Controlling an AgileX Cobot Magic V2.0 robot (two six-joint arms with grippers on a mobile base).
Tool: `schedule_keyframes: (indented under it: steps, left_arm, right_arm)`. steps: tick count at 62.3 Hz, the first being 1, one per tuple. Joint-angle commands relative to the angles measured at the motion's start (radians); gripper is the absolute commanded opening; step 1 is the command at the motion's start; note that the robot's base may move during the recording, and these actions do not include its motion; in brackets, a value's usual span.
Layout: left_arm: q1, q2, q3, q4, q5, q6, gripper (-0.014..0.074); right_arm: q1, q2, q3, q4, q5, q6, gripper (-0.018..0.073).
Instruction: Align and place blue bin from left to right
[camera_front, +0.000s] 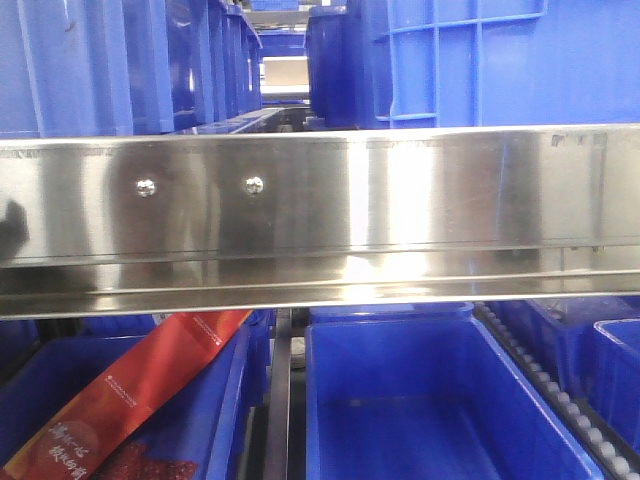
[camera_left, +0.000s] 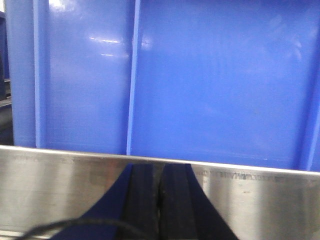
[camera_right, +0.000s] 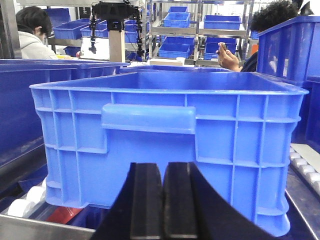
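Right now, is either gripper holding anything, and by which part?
Nothing is held. The left gripper and right gripper both have their fingers pressed together with nothing between them, each short of a blue bin.

black gripper fingers (camera_right: 150, 205) — thin dark cable (camera_left: 75, 225)

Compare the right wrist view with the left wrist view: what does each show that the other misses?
Only the right wrist view shows a whole blue bin from its end, with open top, handle ledge and ribbed wall, plus shelving racks of bins and two people behind, one at far left.

Only the left wrist view shows a steel rail crossing the frame, with just a flat blue bin wall filling everything above it.

Both show a blue bin straight ahead and black fingers pressed together at the bottom: the right gripper and the left gripper.
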Motion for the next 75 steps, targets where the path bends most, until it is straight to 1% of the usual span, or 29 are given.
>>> schedule_keyframes:
  steps: [1,44,48,56,62,67,75]
  left_arm:
    - [-0.001,-0.006,-0.001,-0.006,-0.026,0.005,-0.0009]
    - [-0.001,-0.006,-0.001,-0.006,-0.026,0.005,-0.0009]
    - [-0.001,-0.006,-0.001,-0.006,-0.026,0.005,-0.0009]
    - [-0.001,-0.006,-0.001,-0.006,-0.026,0.005,-0.0009]
    - [-0.001,-0.006,-0.001,-0.006,-0.026,0.005,-0.0009]
    - [-0.001,-0.006,-0.001,-0.006,-0.026,0.005,-0.0009]
    - [-0.001,-0.006,-0.001,-0.006,-0.026,0.005,-0.0009]
  right_arm:
    - [0.001,-0.007,-0.001,-0.008,-0.024,-0.01,-0.0079]
    - [-0.004,-0.014,-0.001,-0.008,-0.02,-0.01,-0.0079]
    - [-0.024,-0.033,0.002,-0.008,-0.011,-0.01,-0.0079]
    - [-0.127,-0.084,0.065,0.009,-0.005,-0.01,-0.0079]
    - [-0.183,-0.133,0.148,0.027,-0.014,-0.01,-0.0079]
    - [-0.203,-0.18,0.231,0.036,-0.026,-0.01,-0.0079]
    - [-0.203,-0.231,0.343,0.036,-0.076,-0.01,-0.0079]
